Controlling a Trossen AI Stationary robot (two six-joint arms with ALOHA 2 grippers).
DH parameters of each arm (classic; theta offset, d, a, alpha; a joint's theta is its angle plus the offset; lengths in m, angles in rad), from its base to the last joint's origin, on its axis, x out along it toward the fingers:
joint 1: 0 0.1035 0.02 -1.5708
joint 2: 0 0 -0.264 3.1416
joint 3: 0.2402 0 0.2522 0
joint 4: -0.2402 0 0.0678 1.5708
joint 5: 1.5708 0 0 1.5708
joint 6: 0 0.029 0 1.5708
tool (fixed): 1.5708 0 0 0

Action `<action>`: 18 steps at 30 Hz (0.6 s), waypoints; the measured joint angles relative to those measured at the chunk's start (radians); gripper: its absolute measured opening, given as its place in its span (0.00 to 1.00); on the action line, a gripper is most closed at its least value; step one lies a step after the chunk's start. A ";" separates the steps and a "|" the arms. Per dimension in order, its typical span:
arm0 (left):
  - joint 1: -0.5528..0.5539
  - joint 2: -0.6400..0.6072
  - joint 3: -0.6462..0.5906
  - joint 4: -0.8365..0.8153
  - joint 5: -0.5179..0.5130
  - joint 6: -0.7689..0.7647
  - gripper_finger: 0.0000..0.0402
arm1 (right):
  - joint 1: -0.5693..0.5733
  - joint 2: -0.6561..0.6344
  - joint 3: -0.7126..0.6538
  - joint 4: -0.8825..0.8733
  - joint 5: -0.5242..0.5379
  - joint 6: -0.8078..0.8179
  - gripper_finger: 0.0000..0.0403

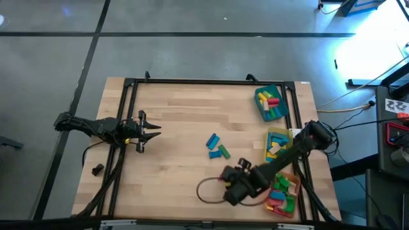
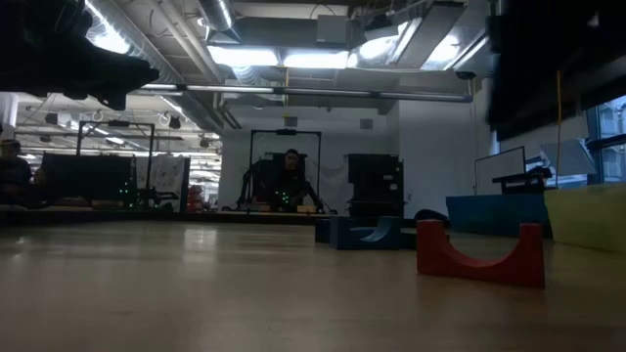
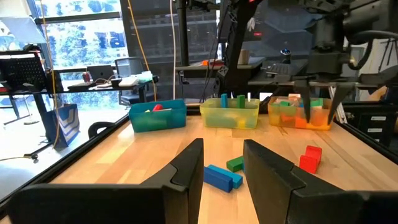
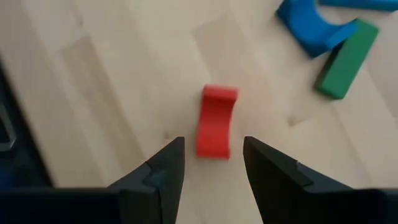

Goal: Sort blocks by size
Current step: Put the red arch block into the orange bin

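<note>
A red arch block (image 4: pixel 216 121) lies upside down on the table, just ahead of my right gripper (image 4: pixel 213 163), which hovers above it, points steeply down and is open; the block is not between the fingers. It also shows in the low view (image 2: pixel 479 256). Farther toward the table's middle lie a blue arch block (image 4: pixel 311 28) and a green bar (image 4: pixel 346 59), beside another blue block (image 1: pixel 213 139). My left gripper (image 1: pixel 150 133) waits open at the table's left edge, level and holding nothing.
Along the right edge stand a teal tray (image 1: pixel 270 102), a yellow tray (image 1: pixel 278 142) and an orange tray (image 1: pixel 284 191), each holding blocks. A dark cable loop (image 1: pixel 208 190) lies near the front edge. A small dark lump (image 1: pixel 97 169) sits beyond the table's left frame.
</note>
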 joint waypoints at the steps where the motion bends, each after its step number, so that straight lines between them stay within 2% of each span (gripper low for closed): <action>1: 0.000 0.000 0.000 0.000 0.000 0.000 0.25 | -0.013 0.000 0.000 0.002 0.000 0.000 0.41; 7: 0.000 0.000 0.000 0.000 0.000 0.000 0.25 | -0.071 0.009 0.000 0.093 -0.003 -0.012 0.41; 11: 0.000 0.000 0.000 0.000 0.000 0.000 0.25 | -0.085 0.048 0.000 0.153 -0.053 -0.045 0.41; 18: 0.000 0.000 0.000 0.000 0.000 0.000 0.25 | -0.089 0.118 0.000 0.136 -0.053 -0.050 0.41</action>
